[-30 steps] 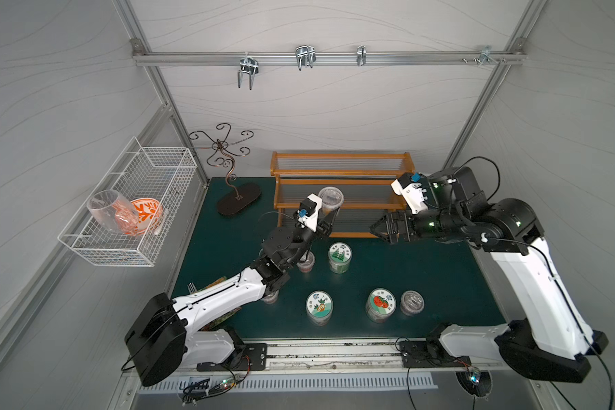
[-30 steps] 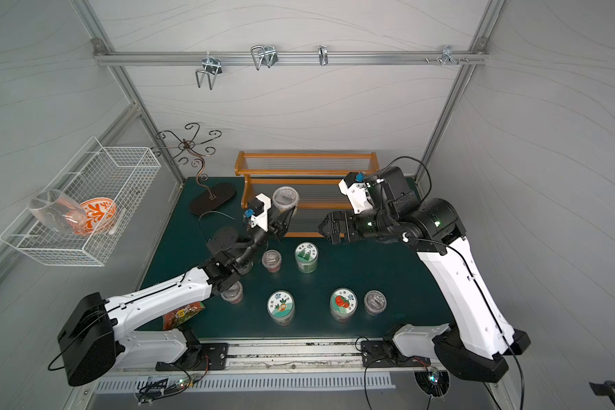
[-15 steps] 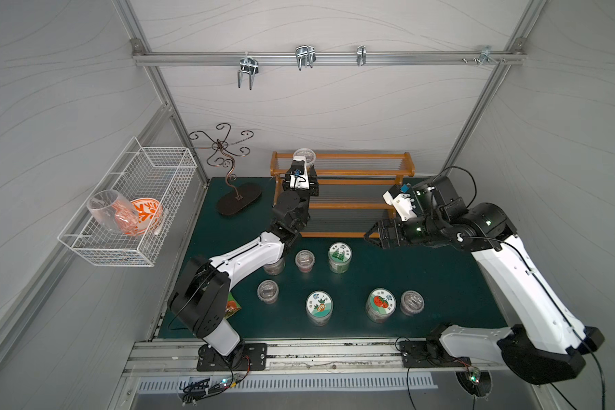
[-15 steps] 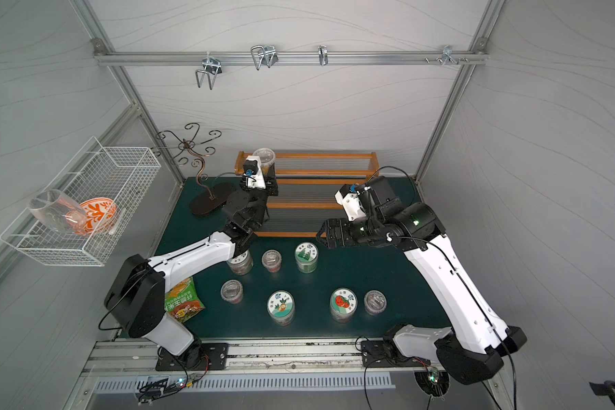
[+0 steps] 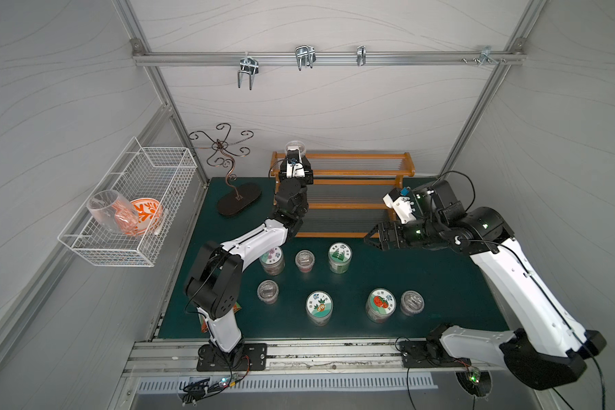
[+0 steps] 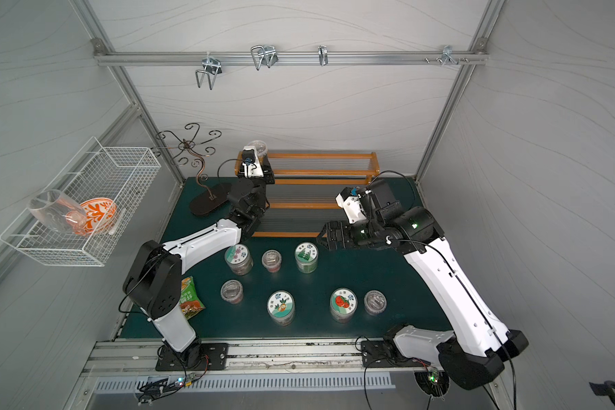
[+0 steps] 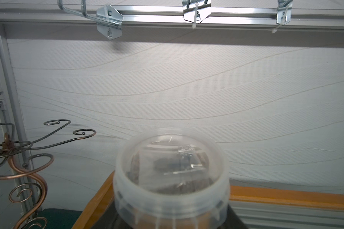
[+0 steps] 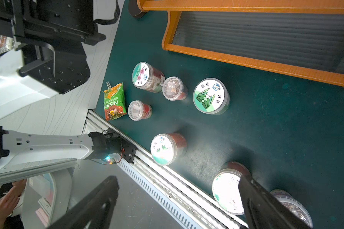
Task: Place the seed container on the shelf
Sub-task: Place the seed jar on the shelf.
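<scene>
So the left arm made a big swing in the last second. A moment ago it was holding the seed container (image 5: pixel 296 146) over the middle of the bench (image 5: pixel 423 280), just in front of the shelf (image 5: pixel 355 155). Now it's stretched all the way back, with the container at the left end of the top tier, upper middle of the frame in both top views. Most of that travel was done half a second ago, and since then it's barely budged.

The left tool (image 5: pixel 293 158) is still clamped narrow around the container. In the left wrist view the clear lid (image 7: pixel 172 174) fills the lower middle of the frame, with the orange shelf corner right behind it. I honestly can't tell if the bottom is touching the tier yet or sitting just above it.

The right tool (image 5: pixel 370 240) is spread wide with nothing in it, hanging over the bench right of centre, near the shelf's front edge. It has drifted down a bit.

The other jars (image 5: pixel 339 257) are untouched on the bench. My guess is the carrying is basically done, and what's left is to set it down and let go.
</scene>
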### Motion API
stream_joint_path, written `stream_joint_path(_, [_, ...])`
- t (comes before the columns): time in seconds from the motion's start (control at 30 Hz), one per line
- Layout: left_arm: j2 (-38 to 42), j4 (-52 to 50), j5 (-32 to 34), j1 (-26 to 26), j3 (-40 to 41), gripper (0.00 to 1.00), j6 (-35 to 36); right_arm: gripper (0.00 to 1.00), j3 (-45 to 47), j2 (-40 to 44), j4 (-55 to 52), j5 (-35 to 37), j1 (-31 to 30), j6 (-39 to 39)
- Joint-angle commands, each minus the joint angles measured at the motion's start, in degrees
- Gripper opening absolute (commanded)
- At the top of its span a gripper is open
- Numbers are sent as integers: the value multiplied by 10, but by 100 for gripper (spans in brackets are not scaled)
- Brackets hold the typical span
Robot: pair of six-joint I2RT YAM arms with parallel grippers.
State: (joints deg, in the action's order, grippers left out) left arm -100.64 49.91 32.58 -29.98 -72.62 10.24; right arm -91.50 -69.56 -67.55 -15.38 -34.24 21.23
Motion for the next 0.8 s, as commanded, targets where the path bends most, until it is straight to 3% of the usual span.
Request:
stream_joint_path(0.0, [-16, 8, 10, 9, -33, 41, -9, 99, 5, 11, 13, -11, 5, 0])
stream_joint_path(0.43, [-45, -4, 27, 33, -44, 46, -25, 99, 13, 14, 9, -16, 14, -4])
stream_joint_path(0.6, [-44, -6, 27, 35, -43, 60, -15, 99, 19, 14, 12, -19, 16, -2])
stream_joint_path(0.7, [-31, -8, 19, 35, -35, 78, -12, 99, 25, 15, 16, -21, 16, -1])
stream_joint_path(0.77, [-13, -11, 10, 35, -23, 80, -12, 99, 29, 16, 18, -21, 16, 1])
